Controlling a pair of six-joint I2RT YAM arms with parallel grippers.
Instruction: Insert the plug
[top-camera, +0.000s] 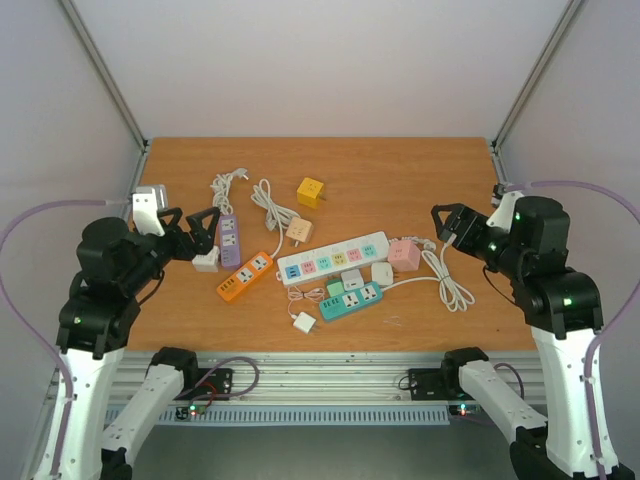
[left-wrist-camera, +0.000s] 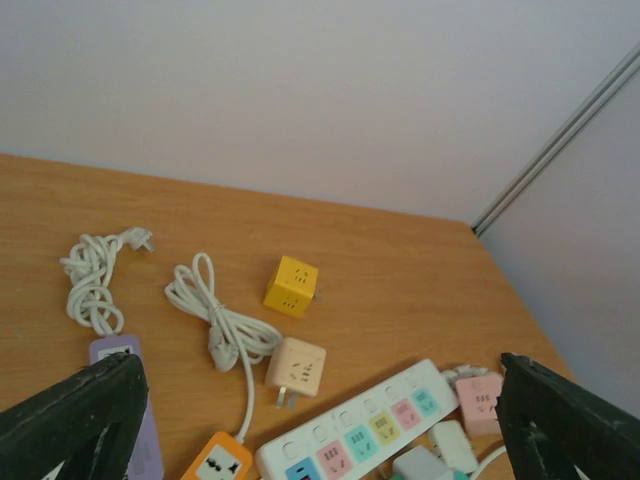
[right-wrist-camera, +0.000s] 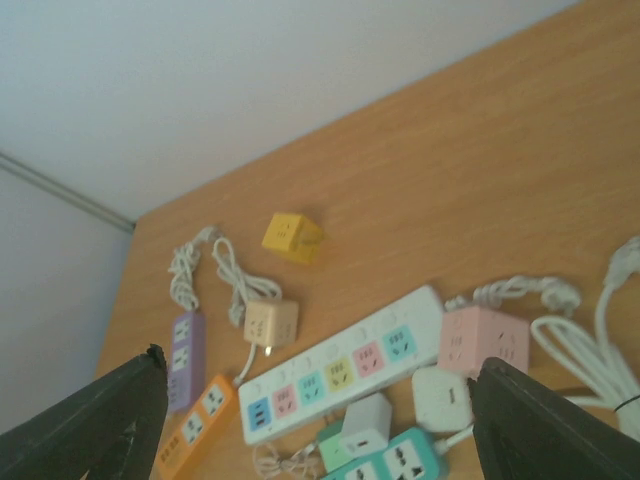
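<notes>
A long white power strip (top-camera: 333, 257) with coloured sockets lies mid-table; it also shows in the left wrist view (left-wrist-camera: 352, 433) and in the right wrist view (right-wrist-camera: 340, 366). A beige cube plug (top-camera: 299, 231) with prongs lies behind it, also in the left wrist view (left-wrist-camera: 295, 367) and the right wrist view (right-wrist-camera: 271, 324). White plug adapters (top-camera: 353, 279) sit in front of the strip. My left gripper (top-camera: 195, 228) is open and empty, raised above the purple strip (top-camera: 230, 240). My right gripper (top-camera: 447, 224) is open and empty, raised right of the pink cube (top-camera: 405, 253).
A yellow cube (top-camera: 311, 191) lies at the back. An orange strip (top-camera: 245, 275) and a teal strip (top-camera: 350, 301) lie near the front. Coiled white cords (top-camera: 272, 205) lie at the back left, another cord (top-camera: 447, 280) at the right. A small white charger (top-camera: 303, 322) lies in front.
</notes>
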